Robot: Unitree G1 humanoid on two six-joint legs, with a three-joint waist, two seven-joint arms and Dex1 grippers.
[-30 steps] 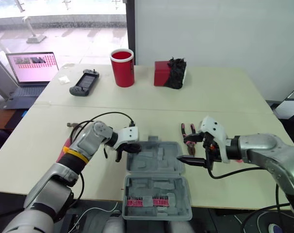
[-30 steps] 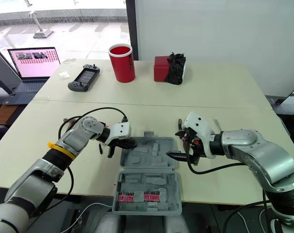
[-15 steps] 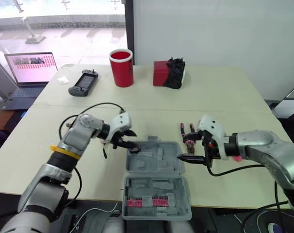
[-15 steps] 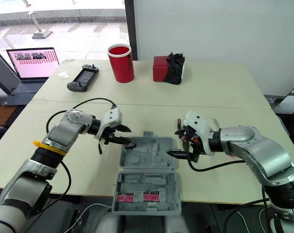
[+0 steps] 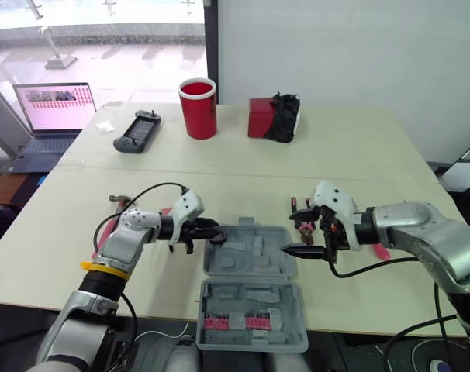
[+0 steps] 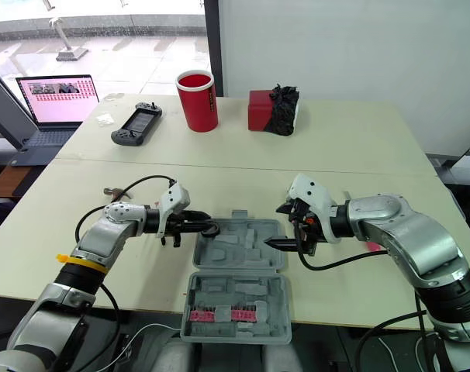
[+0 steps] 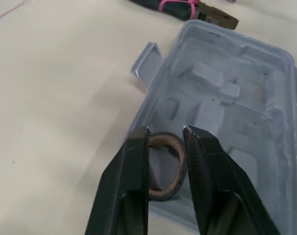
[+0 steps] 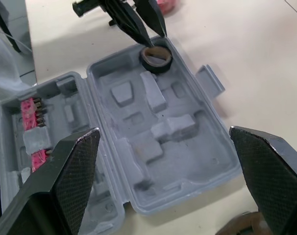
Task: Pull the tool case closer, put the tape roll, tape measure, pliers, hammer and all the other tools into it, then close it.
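The grey tool case (image 5: 258,263) lies open at the table's front edge, with pink bits in its near half. My left gripper (image 5: 214,232) is shut on the brown tape roll (image 7: 164,169), which rests in the far-left corner of the far half; the roll (image 8: 156,58) also shows under those fingers in the right wrist view. My right gripper (image 5: 295,237) hovers open and empty over the case's right edge. Red-handled pliers (image 5: 299,208) lie just beyond it. A hammer (image 5: 117,200) with a red handle lies under my left arm.
A pink object (image 5: 379,252) sits partly hidden behind my right forearm. At the back stand a red cup (image 5: 197,107), a red box with a black bundle (image 5: 274,118), a game controller (image 5: 136,132) and a laptop (image 5: 50,112).
My left gripper has risen a little and turned at the tape roll in the case's far-left corner. The right gripper has stayed open by the case's right edge.
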